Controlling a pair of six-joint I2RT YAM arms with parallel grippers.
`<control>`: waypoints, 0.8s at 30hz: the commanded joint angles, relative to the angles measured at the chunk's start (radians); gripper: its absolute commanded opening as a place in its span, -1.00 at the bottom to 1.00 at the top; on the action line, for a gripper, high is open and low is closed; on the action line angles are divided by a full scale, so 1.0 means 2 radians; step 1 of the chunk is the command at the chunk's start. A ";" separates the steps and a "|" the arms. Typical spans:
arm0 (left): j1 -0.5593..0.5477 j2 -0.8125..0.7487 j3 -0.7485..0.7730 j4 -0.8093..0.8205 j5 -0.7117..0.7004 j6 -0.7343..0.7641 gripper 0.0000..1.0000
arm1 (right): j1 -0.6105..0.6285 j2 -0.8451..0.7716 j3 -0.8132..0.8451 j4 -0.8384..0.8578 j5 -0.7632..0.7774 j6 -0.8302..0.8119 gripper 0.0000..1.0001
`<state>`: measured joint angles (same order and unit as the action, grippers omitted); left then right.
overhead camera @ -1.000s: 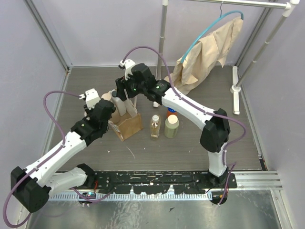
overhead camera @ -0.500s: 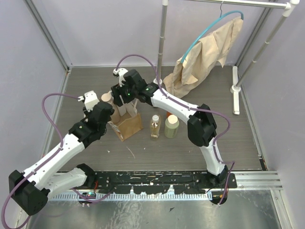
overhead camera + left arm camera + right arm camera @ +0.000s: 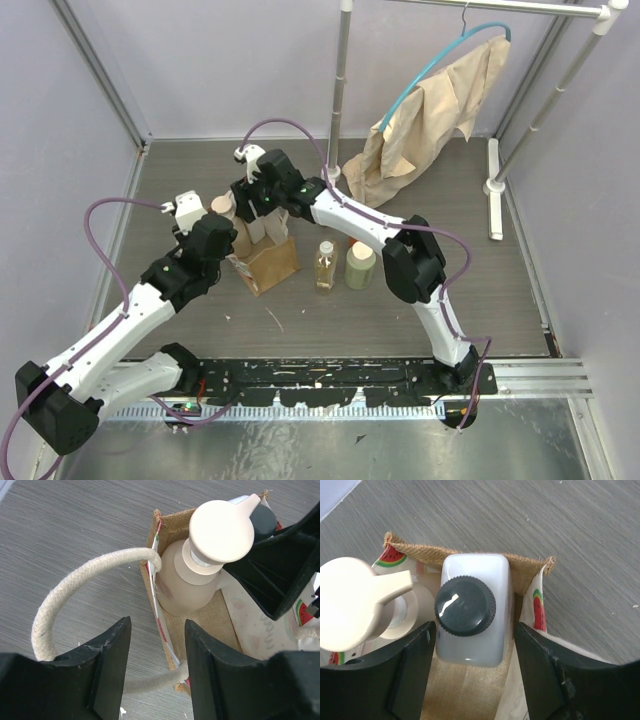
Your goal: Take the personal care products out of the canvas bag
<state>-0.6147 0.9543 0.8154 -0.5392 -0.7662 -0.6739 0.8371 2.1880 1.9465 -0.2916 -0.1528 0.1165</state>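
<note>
The canvas bag (image 3: 274,262) stands at mid-table, its cream handle (image 3: 75,587) looping out to the left. Inside it are a tan bottle (image 3: 192,582) with a peach cap (image 3: 347,605) and a white flat-sided bottle (image 3: 472,607) with a dark cap. My right gripper (image 3: 475,645) is open and straddles the white bottle from above. My left gripper (image 3: 157,672) is open astride the bag's left wall and the handle's root. Just right of the bag stand a slim amber bottle (image 3: 325,266) and an olive-green bottle (image 3: 360,266).
A beige cloth (image 3: 430,115) hangs from a teal hanger on a white rail at the back right. The rack's upright pole (image 3: 341,70) rises behind the bag. A white stand foot (image 3: 494,187) lies at the right. Purple walls enclose the table.
My right gripper has moved left and down over the bag, its elbow swinging left. My left gripper has stayed at the bag's side and its jaws have widened slightly.
</note>
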 commanded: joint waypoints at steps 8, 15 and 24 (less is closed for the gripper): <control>0.003 -0.016 -0.003 -0.013 0.002 -0.003 0.11 | 0.027 -0.001 -0.012 0.107 0.063 -0.080 0.11; 0.003 -0.029 -0.005 -0.021 -0.004 0.000 0.13 | 0.031 -0.062 -0.066 0.146 0.074 -0.082 -0.23; 0.002 -0.032 -0.010 -0.022 -0.004 0.000 0.14 | 0.031 -0.153 -0.072 0.125 0.088 -0.081 -0.25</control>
<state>-0.6147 0.9016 0.8143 -0.5686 -0.7567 -0.6743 0.8909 2.0838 1.7649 -0.1497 -0.0006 -0.0296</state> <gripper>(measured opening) 0.567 0.559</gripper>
